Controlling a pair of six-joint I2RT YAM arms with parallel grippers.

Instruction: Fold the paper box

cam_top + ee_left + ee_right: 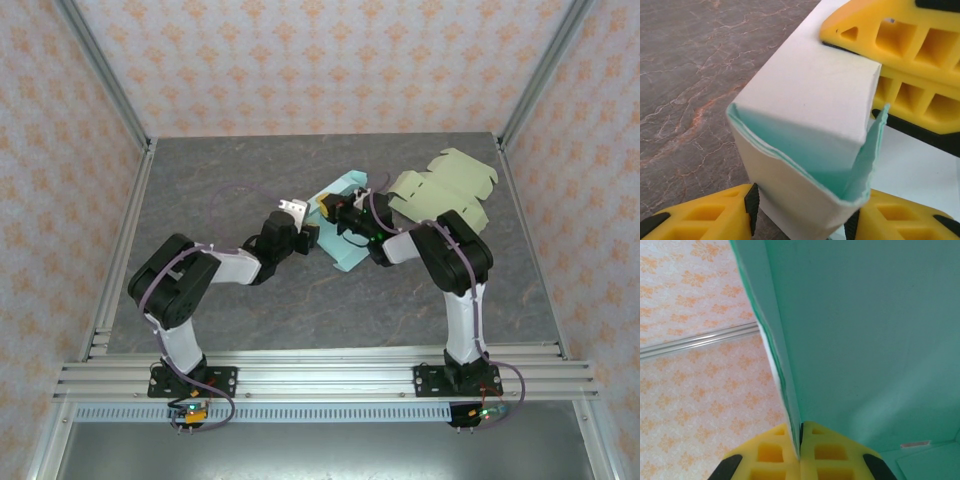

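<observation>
On the counter (220, 190), I'm creasing the paper box (810, 100) corner, right pincer (800, 442) clamping its wall, left pincer (800, 217) straddling it, grip unclear; next needing a firm squeeze.

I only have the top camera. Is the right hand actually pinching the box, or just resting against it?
Observer: Pinching. Its wrist view shows the right hand shut on a thin teal wall of the box.
Operator: And the left hand?
Observer: The left hand has a folded corner between its fingers. Whether it squeezes, I can't tell.
Operator: Is that corner closed up?
Observer: No. It gapes at the top, white outside and teal inside, with a teal flap standing loose beside it.
</observation>
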